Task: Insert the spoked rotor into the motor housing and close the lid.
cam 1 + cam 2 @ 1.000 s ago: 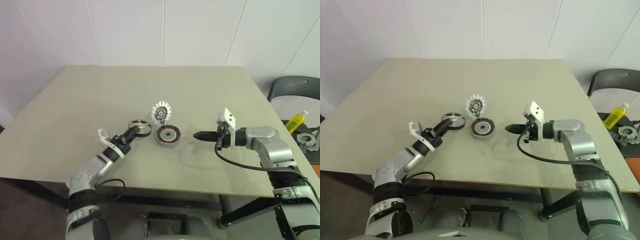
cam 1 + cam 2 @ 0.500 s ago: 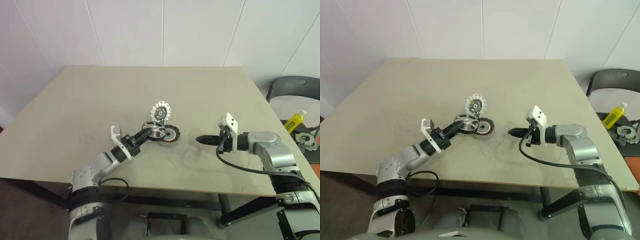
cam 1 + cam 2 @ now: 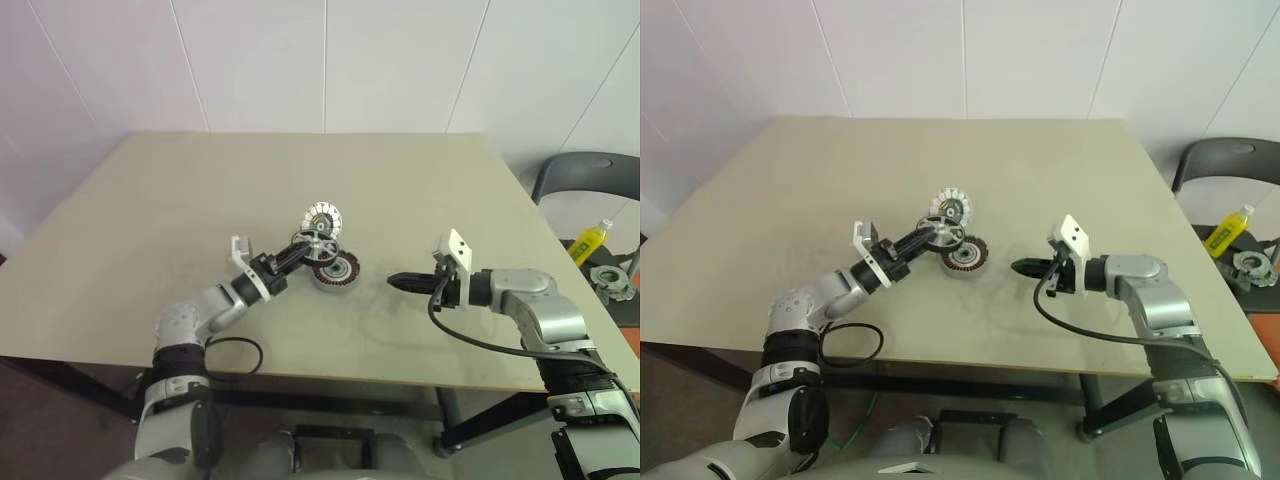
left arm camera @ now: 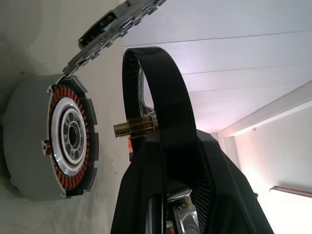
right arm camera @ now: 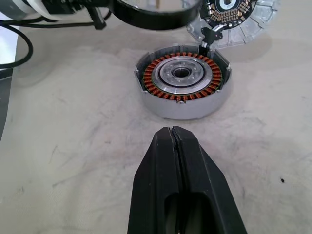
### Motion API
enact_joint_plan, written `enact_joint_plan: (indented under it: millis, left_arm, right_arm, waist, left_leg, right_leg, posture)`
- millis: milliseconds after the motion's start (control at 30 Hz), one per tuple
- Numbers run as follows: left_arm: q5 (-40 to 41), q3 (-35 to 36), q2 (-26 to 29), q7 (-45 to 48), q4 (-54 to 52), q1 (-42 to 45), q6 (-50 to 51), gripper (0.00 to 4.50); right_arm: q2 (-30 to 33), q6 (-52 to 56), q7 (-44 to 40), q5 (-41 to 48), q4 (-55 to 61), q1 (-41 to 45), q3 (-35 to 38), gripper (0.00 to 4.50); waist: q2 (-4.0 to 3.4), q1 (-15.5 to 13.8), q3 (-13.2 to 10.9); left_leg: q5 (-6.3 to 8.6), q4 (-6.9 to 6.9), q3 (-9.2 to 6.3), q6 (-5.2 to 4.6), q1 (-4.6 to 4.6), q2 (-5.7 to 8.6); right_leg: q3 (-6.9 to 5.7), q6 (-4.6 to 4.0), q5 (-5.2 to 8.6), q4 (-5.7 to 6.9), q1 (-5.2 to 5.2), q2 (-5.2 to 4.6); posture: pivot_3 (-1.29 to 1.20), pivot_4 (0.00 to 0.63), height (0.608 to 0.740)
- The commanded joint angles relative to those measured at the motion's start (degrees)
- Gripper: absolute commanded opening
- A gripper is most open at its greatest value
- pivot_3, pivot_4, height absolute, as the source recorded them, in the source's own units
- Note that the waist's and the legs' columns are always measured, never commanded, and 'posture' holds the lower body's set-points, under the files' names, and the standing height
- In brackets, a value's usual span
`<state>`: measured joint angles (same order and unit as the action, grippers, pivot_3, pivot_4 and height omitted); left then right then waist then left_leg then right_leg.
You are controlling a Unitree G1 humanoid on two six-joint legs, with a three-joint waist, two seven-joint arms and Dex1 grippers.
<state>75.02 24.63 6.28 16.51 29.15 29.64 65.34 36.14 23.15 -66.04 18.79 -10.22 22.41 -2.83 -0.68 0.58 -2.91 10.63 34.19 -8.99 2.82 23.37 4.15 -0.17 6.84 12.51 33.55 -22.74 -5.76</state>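
Note:
The motor housing [image 3: 336, 271] lies flat at the table's middle, its coppery winding ring and pale centre facing up [image 5: 183, 80]. The lid [image 3: 323, 216] stands tilted on edge just behind it, attached at the housing's rim. My left gripper [image 3: 297, 254] is shut on the spoked rotor [image 3: 312, 244], a black ring held about level above the housing's left side. In the left wrist view the rotor [image 4: 157, 87] has a brass shaft pointing toward the housing [image 4: 53, 141]. My right gripper [image 3: 398, 281] is shut and empty, low over the table to the right of the housing.
A dark chair [image 3: 590, 178] stands off the table's right side, with a yellow bottle [image 3: 593, 240] and a small metal part [image 3: 612, 279] beside it. A black cable [image 3: 232, 352] loops at the near table edge by my left arm.
My left gripper has carried the rotor right and upward, from left of the housing to over its left side. The right gripper has stayed about where it was.

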Motion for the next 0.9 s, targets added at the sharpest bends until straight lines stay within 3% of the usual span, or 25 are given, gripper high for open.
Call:
enact_joint_plan:
  millis: [33,900]
  left_arm:
    - [-2.3,-0.7,0.1,3.3,1.6,2.9,-0.3,0.4]
    - [-10.2,0.2,-1.2,7.2,7.3,7.3,1.8,0.4]
  right_arm:
    - [-0.4,-0.3,0.8,1.1,2.5,0.0,1.2,0.0]
    - [-0.9,0.9,4.7,3.0,7.4,-4.3,1.8,0.0]
  waist:
    - [0.0,0.0,0.0]
    - [0.03,0.0,0.0]
  left_leg:
    - [0.0,0.0,0.0,0.0,0.0,0.0]
    - [-0.04,0.07,0.01,-0.05,-0.08,0.0]
  right_leg:
    - [0.0,0.0,0.0,0.0,0.0,0.0]
    - [0.03,0.02,0.0,0.24,0.01,0.0]
  posture:
    - [0.0,0.0,0.74]
    - [0.0,0.0,0.74]
